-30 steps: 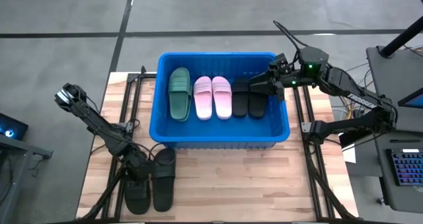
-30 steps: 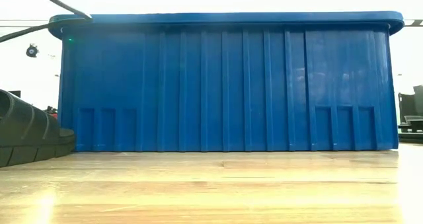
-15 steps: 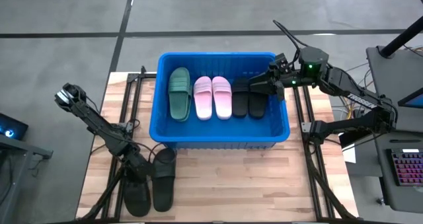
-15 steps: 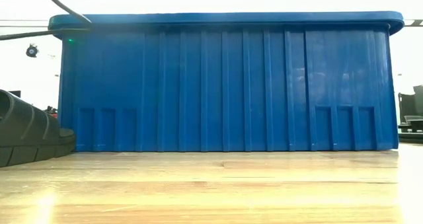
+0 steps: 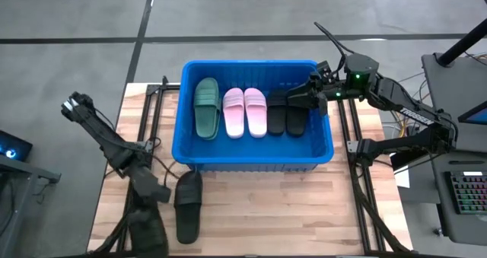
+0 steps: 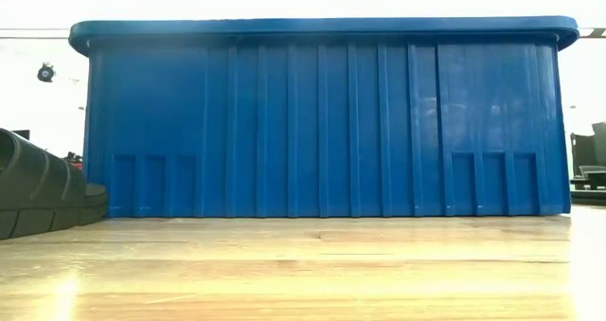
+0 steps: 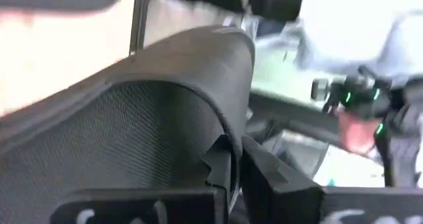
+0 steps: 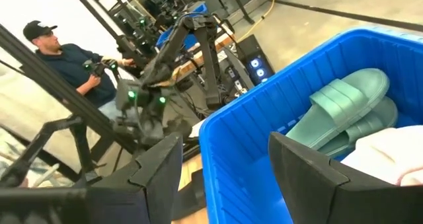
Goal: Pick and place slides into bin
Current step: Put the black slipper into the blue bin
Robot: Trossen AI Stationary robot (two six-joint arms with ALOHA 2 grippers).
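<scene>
Left arm lifts a black slide off the table; one black slide left, six already in the bin.

High view: against half a second ago, we see the left gripper (image 5: 150, 193) has pulled up with a black slide (image 5: 147, 231), blurred, near the table's front left corner, well clear of the bin (image 5: 186, 148); its mate (image 5: 188, 207) stays flat just in front of the bin's front wall. Right gripper (image 5: 298, 100) hangs over the bin's right end, above the black pair. Bin floor is open in front of the pairs.
Low view: bin front wall (image 6: 322, 122) fills the frame, mate (image 6: 43, 193) at its left.
Left wrist: fingers (image 7: 218, 168) clamp the strap (image 7: 165, 105).
Right wrist: jaws wide, empty, inside the bin rim (image 8: 264, 98).
</scene>
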